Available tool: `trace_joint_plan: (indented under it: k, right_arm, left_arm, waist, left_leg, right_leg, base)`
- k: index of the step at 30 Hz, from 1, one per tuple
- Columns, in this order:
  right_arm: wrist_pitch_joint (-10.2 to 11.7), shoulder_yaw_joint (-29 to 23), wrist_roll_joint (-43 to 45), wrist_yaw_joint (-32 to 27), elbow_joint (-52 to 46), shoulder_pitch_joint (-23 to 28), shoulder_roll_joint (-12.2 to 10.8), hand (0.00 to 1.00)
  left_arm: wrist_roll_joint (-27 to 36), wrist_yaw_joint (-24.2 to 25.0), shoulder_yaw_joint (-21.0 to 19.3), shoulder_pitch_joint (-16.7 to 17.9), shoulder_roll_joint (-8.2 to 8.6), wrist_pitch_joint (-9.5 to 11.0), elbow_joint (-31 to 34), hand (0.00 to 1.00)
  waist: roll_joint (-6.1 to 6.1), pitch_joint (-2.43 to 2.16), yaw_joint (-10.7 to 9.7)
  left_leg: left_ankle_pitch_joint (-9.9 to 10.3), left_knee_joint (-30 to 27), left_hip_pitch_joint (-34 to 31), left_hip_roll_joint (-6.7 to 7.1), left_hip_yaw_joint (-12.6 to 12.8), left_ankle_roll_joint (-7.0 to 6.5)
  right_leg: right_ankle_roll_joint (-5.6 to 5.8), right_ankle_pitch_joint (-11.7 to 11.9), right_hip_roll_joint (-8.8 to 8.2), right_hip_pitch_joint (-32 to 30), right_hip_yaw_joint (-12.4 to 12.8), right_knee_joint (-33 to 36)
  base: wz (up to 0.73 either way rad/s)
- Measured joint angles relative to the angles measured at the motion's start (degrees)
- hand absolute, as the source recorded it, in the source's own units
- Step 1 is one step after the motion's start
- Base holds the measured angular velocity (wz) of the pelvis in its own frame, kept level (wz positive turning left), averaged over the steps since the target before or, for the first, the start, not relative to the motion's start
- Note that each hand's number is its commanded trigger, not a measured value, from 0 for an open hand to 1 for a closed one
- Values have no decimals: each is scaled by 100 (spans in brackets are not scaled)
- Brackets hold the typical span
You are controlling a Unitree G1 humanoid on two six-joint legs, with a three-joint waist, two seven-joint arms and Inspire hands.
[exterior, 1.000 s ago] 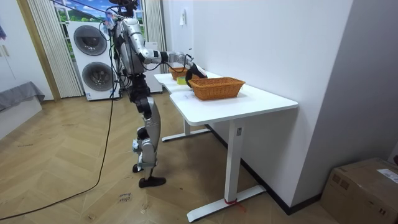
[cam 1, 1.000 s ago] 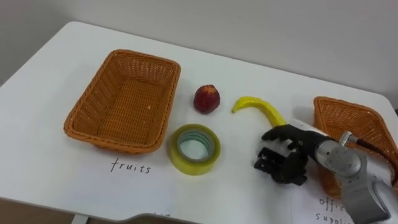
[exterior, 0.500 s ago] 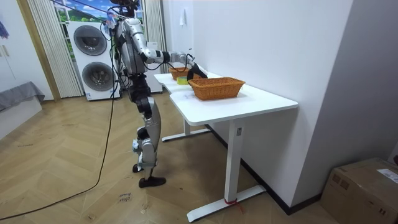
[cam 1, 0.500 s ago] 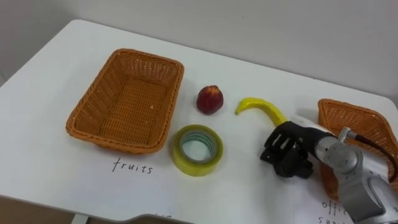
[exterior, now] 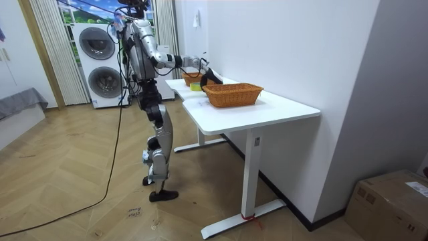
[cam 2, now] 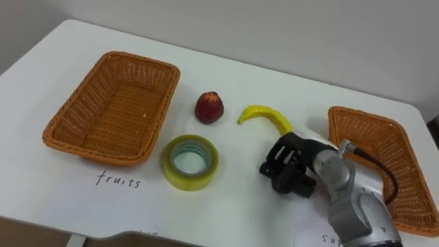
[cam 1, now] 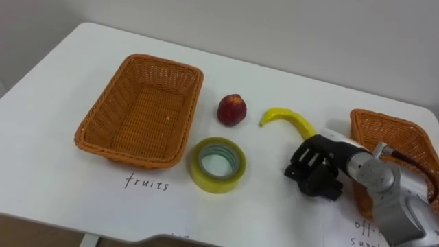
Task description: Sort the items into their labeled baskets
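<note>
A red peach (cam 1: 231,110) and a yellow banana (cam 1: 282,116) lie in the middle of the white table (cam 1: 82,55). A yellow tape roll (cam 1: 216,165) lies in front of the peach. The left wicker basket (cam 1: 92,130), with "fruits" written before it, holds nothing. The right wicker basket (cam 1: 387,125) stands at the table's right edge. My right hand (cam 1: 317,166) rests on the table just in front of the banana's right end, its dark fingers curled under. I cannot make out anything held in them.
Handwritten paper labels lie along the near table edge, one (cam 1: 145,183) before the left basket and one (cam 1: 367,230) before the right. In the room view I stand at the table's far end, with a washing machine stack (exterior: 100,57) behind me.
The right hand's fingers have curled in from a more stretched-out pose and the hand has shifted slightly. The fruit and the tape roll lie where they were.
</note>
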State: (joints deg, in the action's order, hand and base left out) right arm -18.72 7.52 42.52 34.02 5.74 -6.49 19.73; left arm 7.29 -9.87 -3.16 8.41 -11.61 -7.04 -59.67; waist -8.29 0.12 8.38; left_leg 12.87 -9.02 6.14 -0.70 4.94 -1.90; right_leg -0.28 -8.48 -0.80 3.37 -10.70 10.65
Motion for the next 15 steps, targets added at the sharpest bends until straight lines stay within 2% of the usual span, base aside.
trace_joint_plan:
  k: [3,6,7,11,15]
  right_arm:
    - [8,-43,27,4,-399,177,-10,100]
    - [49,-81,-3,110,-730,297,-7,100]
    - [52,-105,-12,136,-794,335,-7,100]
    - [213,-267,-299,208,-1285,455,-9,100]
    - [312,-540,-660,128,-1587,457,-9,100]
  left_arm:
    - [4,20,-9,-1,29,9,-1,0]
    - [4,67,-53,13,35,12,-4,0]
    - [2,75,-72,16,40,18,-3,0]
    - [0,83,-243,197,126,205,32,0]
    - [-2,85,-247,275,138,258,54,0]
  waist:
    - [118,44,-39]
    - [210,42,-79]
    - [191,22,-103]
    - [229,6,-211]
    - [165,-27,-272]
  left_leg:
    - [0,-8,-13,17,-1,-1]
    - [-2,-4,-45,28,29,0]
    - [-3,2,-45,32,29,1]
    - [-5,19,-40,34,32,1]
    - [-5,-24,-39,26,32,1]
  right_leg:
    - [1,0,-7,-9,-6,8]
    - [1,0,4,-58,52,10]
    - [1,0,6,-60,57,10]
    - [1,0,10,-62,66,-8]
    - [1,0,10,-59,116,-11]
  base:
    - [2]
    - [-5]
    - [0]
    - [0]
    - [0]
